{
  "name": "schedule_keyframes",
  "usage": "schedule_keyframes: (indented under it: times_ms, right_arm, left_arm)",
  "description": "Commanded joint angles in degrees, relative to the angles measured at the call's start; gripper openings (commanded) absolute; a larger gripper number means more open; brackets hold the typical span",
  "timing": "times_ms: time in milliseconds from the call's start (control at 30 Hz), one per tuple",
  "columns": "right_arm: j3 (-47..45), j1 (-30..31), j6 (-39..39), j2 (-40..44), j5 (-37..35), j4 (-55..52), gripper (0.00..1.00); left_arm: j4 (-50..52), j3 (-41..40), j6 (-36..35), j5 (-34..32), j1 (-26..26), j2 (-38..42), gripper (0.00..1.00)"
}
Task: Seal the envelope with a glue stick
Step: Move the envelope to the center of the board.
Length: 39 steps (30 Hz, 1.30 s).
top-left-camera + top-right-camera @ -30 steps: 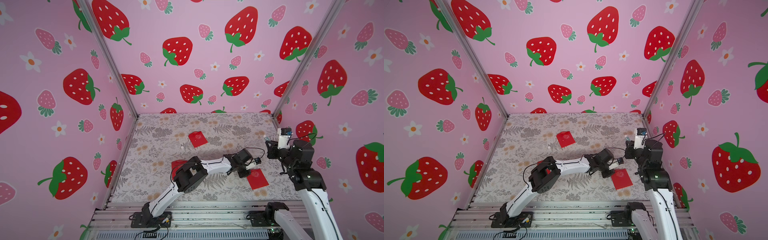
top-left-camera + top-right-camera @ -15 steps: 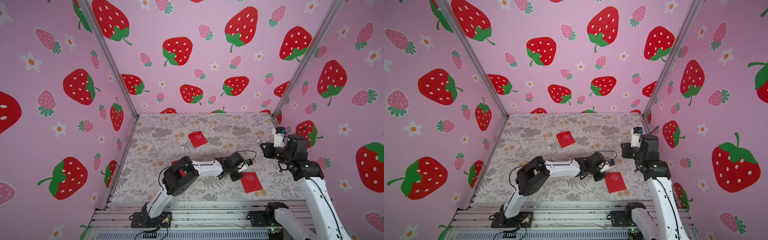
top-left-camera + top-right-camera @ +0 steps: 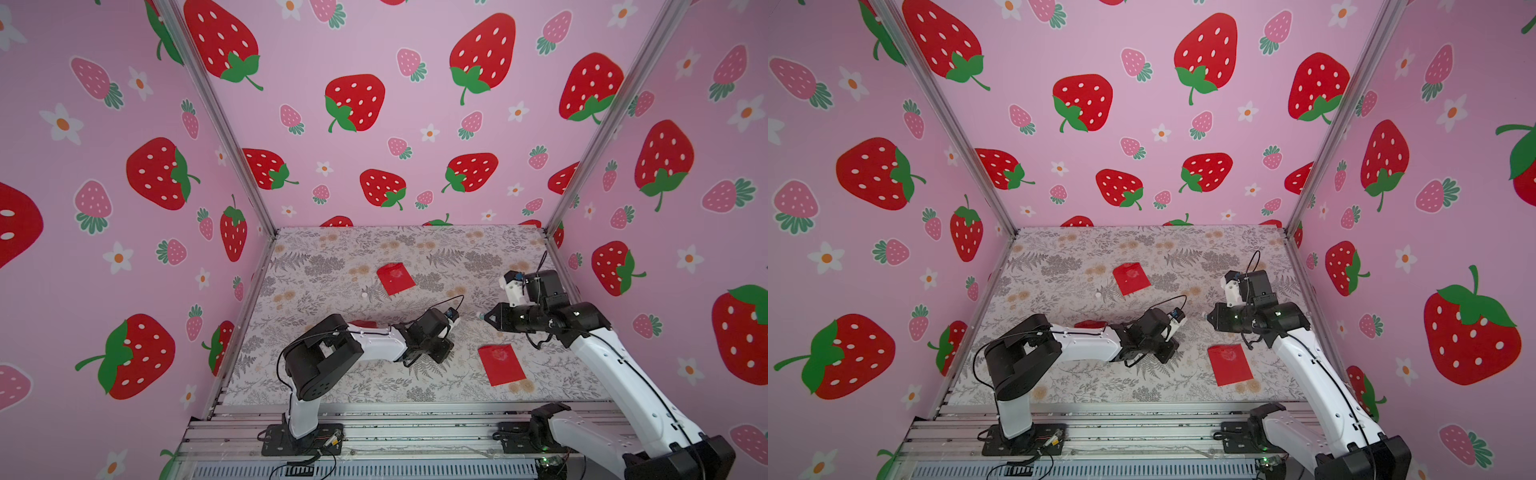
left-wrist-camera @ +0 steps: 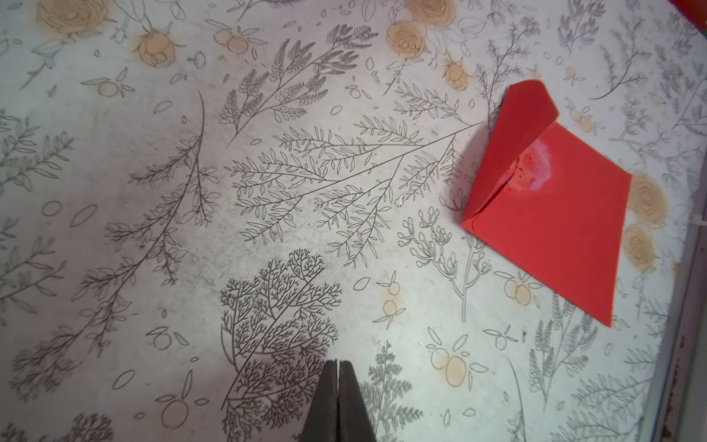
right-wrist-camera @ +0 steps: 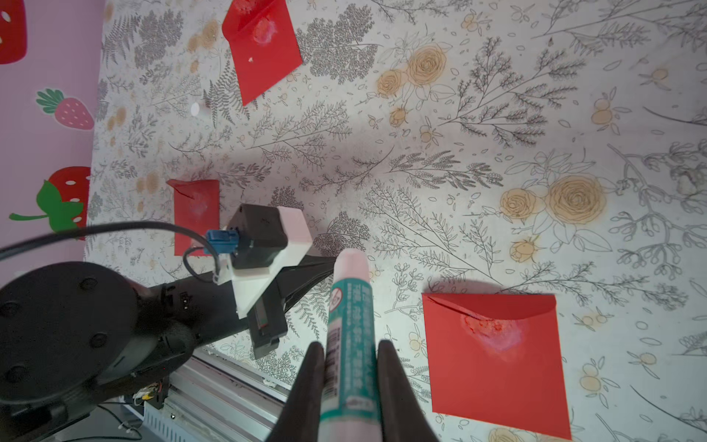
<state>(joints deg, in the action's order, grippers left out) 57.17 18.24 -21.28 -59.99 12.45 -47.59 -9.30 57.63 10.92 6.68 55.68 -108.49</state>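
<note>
1. Right wrist view: the right arm's fingers (image 5: 394, 375) clamp the glue stick (image 5: 350, 329) around its teal label, tip forward. It is lifted above the counter (image 5: 497, 134) just beside the nearest red envelope (image 5: 497, 382), probably to stay clear of it.
2. That envelope lies flat; its flap (image 4: 524, 111) curls up over a whitish glue smear (image 4: 539, 168), apparently unsealed.
3. The left arm's fingers (image 4: 327, 405), pinched together and empty, hover beside the envelope, likely for pressing the flap.

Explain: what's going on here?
The right gripper is shut on the white glue stick with a teal label, held above the floral mat. The left gripper is shut and empty. The red paper envelope nearest the right arm shows a glue smear; its flap is folded over but not flat. Two more red envelopes lie nearby.
</note>
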Motion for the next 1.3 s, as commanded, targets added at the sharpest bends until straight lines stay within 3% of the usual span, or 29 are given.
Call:
schedule_keyframes:
  times_ms: [0, 100, 333, 567, 933, 1267]
  right_arm:
    - [1.68, 0.05, -2.57, 0.43, -7.43, -3.81, 0.0]
    - [1.07, -1.91, -2.97, 0.64, -10.23, -3.24, 0.0]
    - [-1.09, -15.41, -0.62, 1.96, -3.65, -0.86, 0.0]
    - [-2.03, -22.56, 1.6, 2.71, 0.15, -0.51, 0.0]
    - [-3.02, -23.9, 1.67, 3.77, 1.18, 0.99, 0.0]
    - [-3.64, -23.9, 1.76, 3.73, 1.48, 2.06, 0.0]
  left_arm:
    - [-4.94, 0.9, -3.45, 4.25, 1.99, 0.21, 0.16]
    - [-5.65, 3.61, -8.6, 7.64, 2.33, -2.64, 0.22]
    - [-2.96, 13.14, -18.98, 14.86, 2.28, -9.94, 0.36]
    - [3.9, 24.86, -23.07, 15.94, 2.29, -17.22, 0.39]
    - [7.55, 29.48, -25.06, 16.9, 2.42, -21.27, 0.28]
    - [7.24, 28.35, -25.3, 14.47, 2.68, -20.45, 0.07]
